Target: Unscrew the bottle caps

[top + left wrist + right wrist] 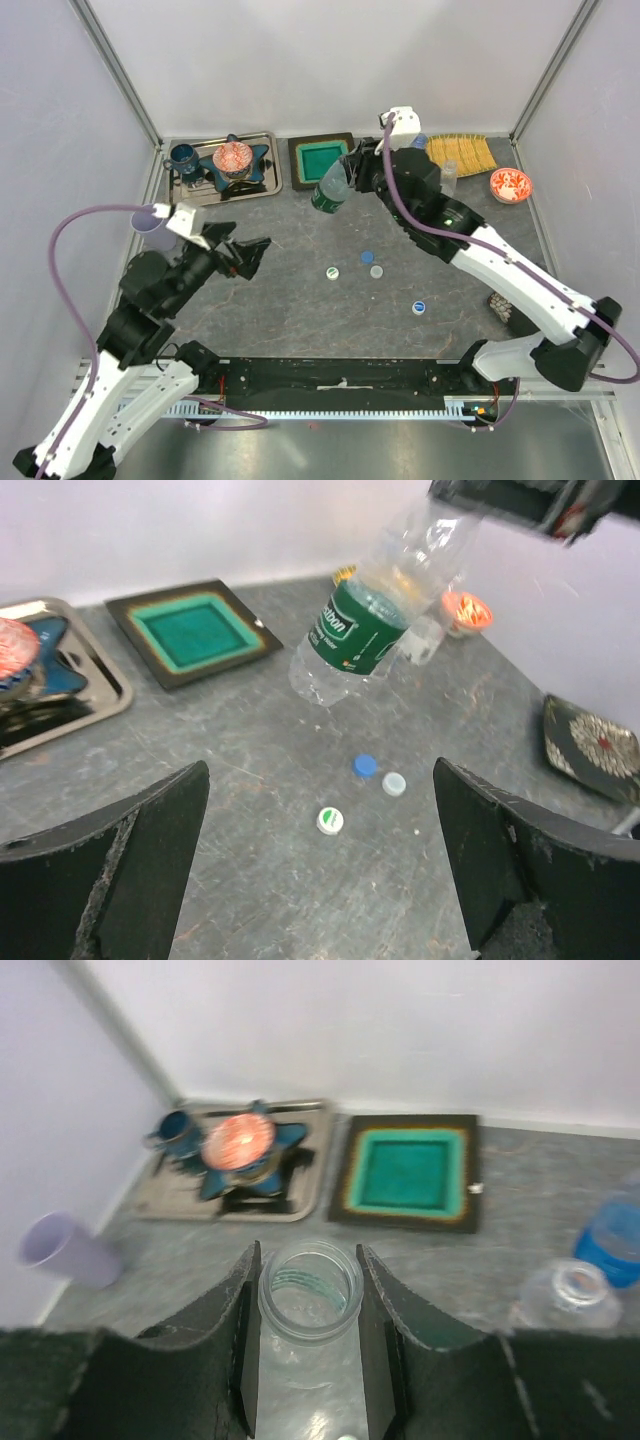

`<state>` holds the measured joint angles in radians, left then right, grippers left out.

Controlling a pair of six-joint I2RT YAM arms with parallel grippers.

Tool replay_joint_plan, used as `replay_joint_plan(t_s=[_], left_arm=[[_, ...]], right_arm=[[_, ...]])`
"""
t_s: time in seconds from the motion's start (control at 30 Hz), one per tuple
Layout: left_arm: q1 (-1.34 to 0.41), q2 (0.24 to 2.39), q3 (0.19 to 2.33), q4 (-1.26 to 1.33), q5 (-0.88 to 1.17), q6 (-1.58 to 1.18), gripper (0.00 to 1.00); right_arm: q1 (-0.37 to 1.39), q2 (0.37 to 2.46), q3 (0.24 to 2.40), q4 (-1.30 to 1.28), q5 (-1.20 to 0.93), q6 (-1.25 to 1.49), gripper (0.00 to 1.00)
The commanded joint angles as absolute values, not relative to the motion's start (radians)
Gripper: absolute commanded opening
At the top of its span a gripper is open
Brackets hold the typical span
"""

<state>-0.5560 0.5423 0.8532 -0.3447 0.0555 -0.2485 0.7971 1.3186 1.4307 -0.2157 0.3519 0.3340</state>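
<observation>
Nearest the arm bases, the blue-and-white cap (419, 307) lies alone on the grey table (300, 310). A little farther out the green-and-white cap (332, 271), the blue cap (367, 256) and the pale grey-white cap (376, 271) lie in a loose cluster, so all four caps look to be off and the job seems close to done. To their left the left gripper (320, 780) hangs with its fingers spread wide and nothing between them. Beyond the caps, the right gripper (308, 1252) is clamped on the bare, open neck of the green-labelled bottle (350, 640), which hangs tilted, its base clear of the table. The grip is high on a slim neck, so the body could swing or slip through the fingers. I cannot tell whether any water is left inside, but if there is, it would stay in the base, below the open mouth. Set down at this lean, it would likely topple onto the green square plate (320, 155) just behind, or roll into the caps. Farther right stand an uncapped clear bottle (575, 1290) and a blue-tinted bottle (612, 1240), near enough that a careless swing of the arm might knock them over.
</observation>
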Motion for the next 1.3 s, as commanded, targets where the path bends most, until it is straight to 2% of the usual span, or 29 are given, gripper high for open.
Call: replay_joint_plan(t_s=[0.0,0.23,0.53,1.03,1.23,1.27], left_arm=[[-0.554,0.451,0.822,-0.386,-0.091,-0.229,0.99],[-0.554,0.405,0.781,-0.419,-0.080,-0.245,1.00],[-0.554,0.380,0.755,-0.428,-0.074,-0.252,0.99],[-0.554,0.383,0.735,-0.430,-0.064,-0.249,1.00],[-0.554,0.391,0.727,-0.426,-0.058,-0.252,1.00],[-0.554,0.391,0.727,-0.423,-0.057,-0.253,0.99]], right_arm=[[0.795,1.402,1.361,-0.020,0.696,0.221,0.00],[0.793,1.593,1.341,0.195,0.828,0.114,0.00],[0.787,1.765,1.414,0.186,0.821,0.118,0.00],[0.773,1.815,1.404,0.095,0.772,0.179,0.00],[0.762,1.816,1.385,0.068,0.765,0.201,0.06],[0.761,1.815,1.384,0.066,0.764,0.202,0.09]])
